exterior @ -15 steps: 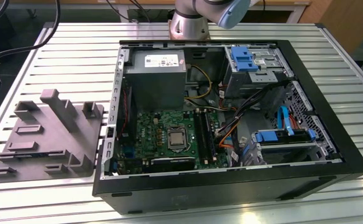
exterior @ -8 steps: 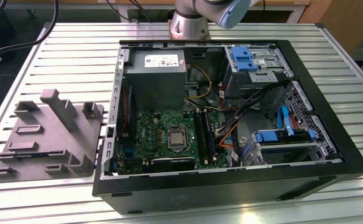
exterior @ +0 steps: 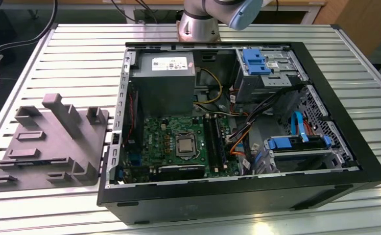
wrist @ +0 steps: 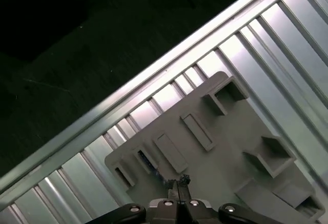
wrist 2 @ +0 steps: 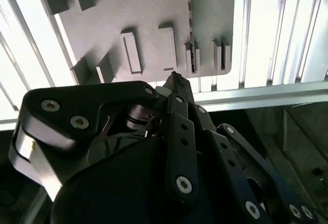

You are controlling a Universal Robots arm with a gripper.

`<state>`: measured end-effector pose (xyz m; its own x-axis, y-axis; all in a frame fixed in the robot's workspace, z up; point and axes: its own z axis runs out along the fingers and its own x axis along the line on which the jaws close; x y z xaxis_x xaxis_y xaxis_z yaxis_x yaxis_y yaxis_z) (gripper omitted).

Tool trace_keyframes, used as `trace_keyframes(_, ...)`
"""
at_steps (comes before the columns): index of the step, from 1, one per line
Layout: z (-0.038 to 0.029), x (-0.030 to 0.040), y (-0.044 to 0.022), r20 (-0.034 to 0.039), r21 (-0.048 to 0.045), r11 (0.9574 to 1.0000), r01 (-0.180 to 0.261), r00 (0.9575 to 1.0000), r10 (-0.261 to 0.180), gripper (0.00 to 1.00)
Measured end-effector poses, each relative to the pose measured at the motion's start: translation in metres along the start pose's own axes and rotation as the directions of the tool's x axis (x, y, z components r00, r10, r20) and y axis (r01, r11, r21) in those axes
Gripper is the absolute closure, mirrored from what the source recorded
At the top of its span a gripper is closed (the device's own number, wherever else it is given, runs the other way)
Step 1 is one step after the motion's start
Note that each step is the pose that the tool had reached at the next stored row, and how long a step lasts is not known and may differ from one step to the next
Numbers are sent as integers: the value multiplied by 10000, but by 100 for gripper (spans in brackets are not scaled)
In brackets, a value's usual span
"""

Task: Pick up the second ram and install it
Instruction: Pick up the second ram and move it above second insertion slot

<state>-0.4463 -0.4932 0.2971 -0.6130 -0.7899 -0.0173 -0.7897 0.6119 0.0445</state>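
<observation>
Jaws pressed together and grasping nothing, fingertips (wrist: 172, 187) above the grey tray (wrist: 230, 157) on the slatted counter (wrist: 287, 34). The second ram (wrist: 147, 161) stands on edge in a tray slot, just beside the fingertips. Most of its length is exposed between its end holders. In the exterior view, the arm (exterior: 207, 19) is cut off at the frame edge. The power supply's white label (exterior: 171, 62) is too small to read.
</observation>
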Motion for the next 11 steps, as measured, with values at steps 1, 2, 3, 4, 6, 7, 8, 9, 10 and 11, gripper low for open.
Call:
trace_keyframes(1,1,0,0,-7,-3,9998,180,9998,-180,89)
trace_keyframes(2,1,0,0,-15,-7,9994,354,9994,-354,89)
trace_keyframes(3,2,0,0,-23,-10,9986,538,9985,-538,89)
trace_keyframes(4,3,0,0,-31,-14,9975,713,9974,-713,89)
trace_keyframes(6,4,0,0,-47,-22,9941,1087,9941,-1087,89)
trace_keyframes(7,5,0,0,-54,-26,9920,1265,9919,-1266,89)
trace_keyframes(8,5,0,0,-62,-30,9895,1443,9895,-1443,89)
trace_keyframes(9,6,0,0,-69,-34,9868,1621,9867,-1621,89)
trace_keyframes(10,6,0,-1,-77,-39,9837,1798,9837,-1798,89)
trace_keyframes(11,7,0,-1,-84,-43,9801,1986,9800,-1986,89)
